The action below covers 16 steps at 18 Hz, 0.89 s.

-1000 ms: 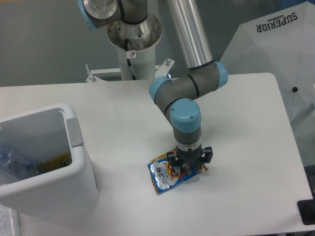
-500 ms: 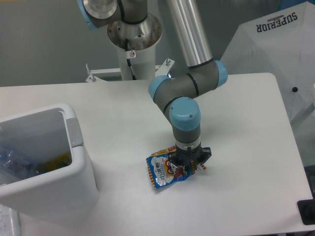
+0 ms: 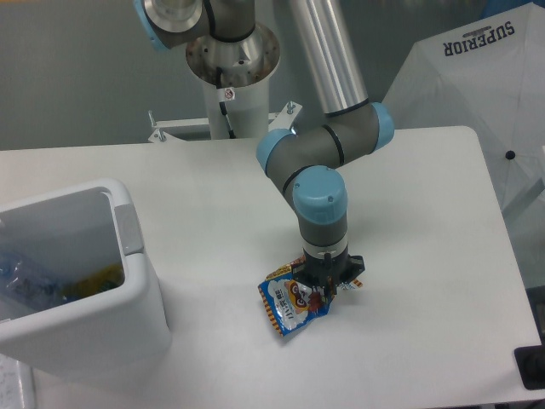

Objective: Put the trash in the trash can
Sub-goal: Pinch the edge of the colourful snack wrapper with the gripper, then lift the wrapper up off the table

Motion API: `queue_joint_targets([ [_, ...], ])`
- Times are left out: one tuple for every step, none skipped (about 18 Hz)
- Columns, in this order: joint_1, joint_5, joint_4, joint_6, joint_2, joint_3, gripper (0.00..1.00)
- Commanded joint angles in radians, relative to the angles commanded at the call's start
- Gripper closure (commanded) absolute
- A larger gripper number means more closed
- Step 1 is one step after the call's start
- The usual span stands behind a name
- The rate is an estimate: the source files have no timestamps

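The blue snack packet (image 3: 288, 305) with orange edges lies tilted on the white table, its right end pinched in my gripper (image 3: 326, 287). The gripper points straight down and is shut on the packet. The white trash can (image 3: 128, 290) stands at the left front of the table, well to the left of the gripper. Inside it, crumpled clear and yellow items (image 3: 51, 285) show; the bottle cannot be made out clearly among them.
The arm's white base column (image 3: 232, 94) stands at the table's back edge. A white fabric cover with "SUPERIOR" lettering (image 3: 477, 77) sits off the table at the back right. A dark object (image 3: 531, 366) lies at the front right corner.
The gripper closed on the packet's right end; the packet tilted and shifted a little with it. The trash can has not moved.
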Motion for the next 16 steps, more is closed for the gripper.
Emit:
queue_joint_targets([
  [-0.001,0.0,-0.002,0.0,0.0,0.005,0.87],
  [0.0,0.0,-0.003,-0.002,0.0,0.006,0.89],
  [-0.001,-0.006,-0.003,-0.002,0.0,0.006,0.9],
  [-0.002,-0.026,-0.005,-0.002,0.0,0.008,0.9],
  [0.0,-0.052,-0.005,-0.002,0.002,0.015,0.91],
  [0.002,-0.083,-0.005,-0.005,0.009,0.023,0.91],
  [0.006,-0.119,-0.006,-0.012,0.029,0.028,0.91],
  [0.009,-0.161,-0.005,-0.021,0.044,0.028,0.91],
  [0.018,-0.208,-0.005,-0.034,0.051,0.029,0.91],
  [0.026,-0.251,-0.005,-0.049,0.054,0.029,0.91],
  [0.031,-0.288,-0.005,-0.07,0.064,0.034,0.91],
  [0.032,-0.319,-0.005,-0.098,0.077,0.04,0.91],
  [0.038,-0.345,-0.005,-0.13,0.086,0.052,0.91],
  [0.044,-0.371,-0.005,-0.171,0.087,0.073,0.91],
  [0.045,-0.402,-0.005,-0.216,0.097,0.099,0.91],
  [0.049,-0.437,-0.005,-0.263,0.115,0.129,0.91],
])
